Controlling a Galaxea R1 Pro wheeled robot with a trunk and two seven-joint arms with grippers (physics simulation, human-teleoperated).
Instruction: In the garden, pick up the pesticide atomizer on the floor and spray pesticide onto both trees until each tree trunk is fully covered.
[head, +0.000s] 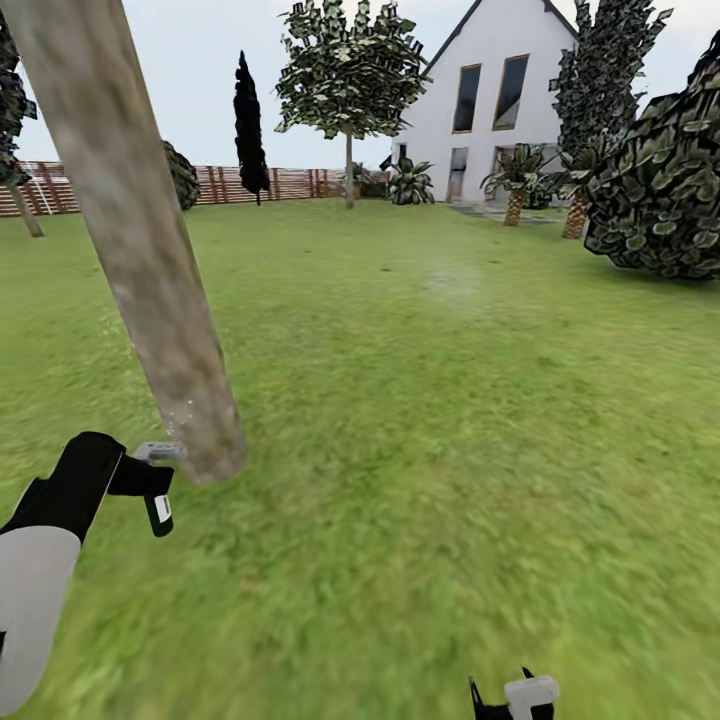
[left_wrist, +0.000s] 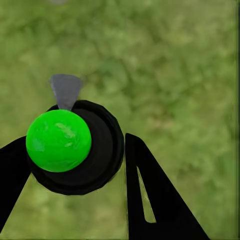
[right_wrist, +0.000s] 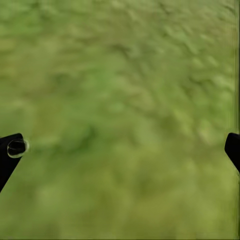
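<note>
On the mottled green grass (head: 430, 420) of the garden, a leaning tree trunk (head: 140, 250) of blotchy grey-beige bark rises from the lawn at the head view's left and tilts up toward the top left corner. At its foot, the left gripper (head: 150, 482) holds the pesticide atomizer (head: 158, 500): the small black bottle hangs down with its white label showing, and the gripper's own grey housing sits just beside the base of the trunk, nearly touching it. A few pale specks of pesticide (head: 185, 412) dot the bark just above the gripper. In the left wrist view the left gripper (left_wrist: 75, 165) has its black fingers (left_wrist: 150, 195) clamped on either side of the atomizer (left_wrist: 90, 150), seen end-on as a round black body with a bright green spot on it and a grey nozzle tip pointing away over blurred grass (left_wrist: 175, 60). The right gripper (head: 515, 697) is low at the head view's bottom edge, well apart from the trunk; in the right wrist view the right gripper (right_wrist: 122, 150) has its fingertips (right_wrist: 11, 150) spread wide with nothing but grass (right_wrist: 125, 100) between them. Farther off stand a second tree (head: 349, 80) with an upright trunk, a brown slatted fence (head: 270, 184), a white house (head: 490, 100), a small palm (head: 515, 185) and a large dark bush (head: 665, 190).
</note>
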